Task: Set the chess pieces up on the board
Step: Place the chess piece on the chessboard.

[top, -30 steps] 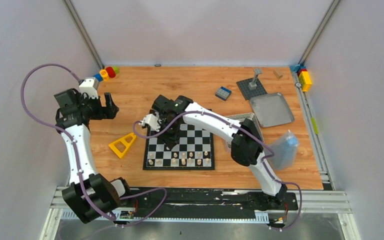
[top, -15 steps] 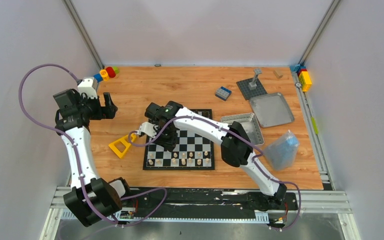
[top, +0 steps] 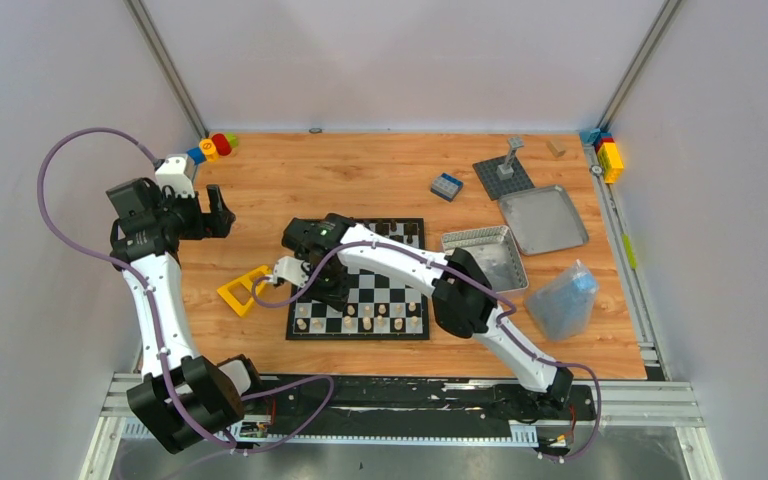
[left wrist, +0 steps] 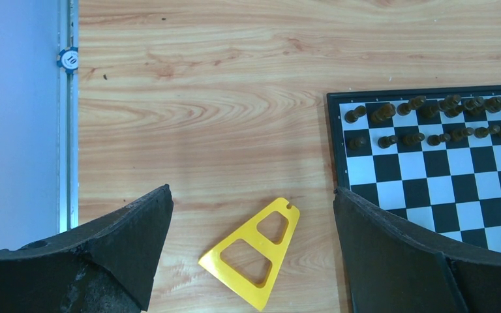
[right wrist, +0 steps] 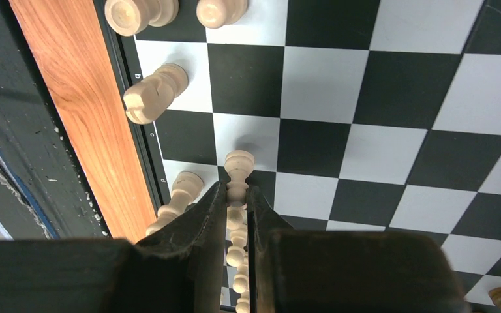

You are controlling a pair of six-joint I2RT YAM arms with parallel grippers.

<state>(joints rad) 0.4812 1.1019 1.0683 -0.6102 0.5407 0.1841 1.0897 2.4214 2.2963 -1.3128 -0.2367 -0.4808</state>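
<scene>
Right arm: reaches from its base at the near right, across the board (top: 400,275), to the board's left side; wrist bent downward there.
Right tool (right wrist: 237,195): pressed together on a pale piece (right wrist: 238,171), pinching its stem, rounded end projecting past the fingertips.
Held piece, position: over a square in the second row from the board's near edge, close to the surface; contact with the board cannot be told.
Left arm: raised with elbow up, at the left of the desk (top: 360,175), well apart from the board.
Left tool (left wrist: 251,195): spread wide, holding nothing, above bare desk and a yellow triangular frame (left wrist: 287,213).
Pale pieces (top: 365,318): ranged in the two near rows.
Dark pieces (left wrist: 383,114): ranged in the two far rows.
</scene>
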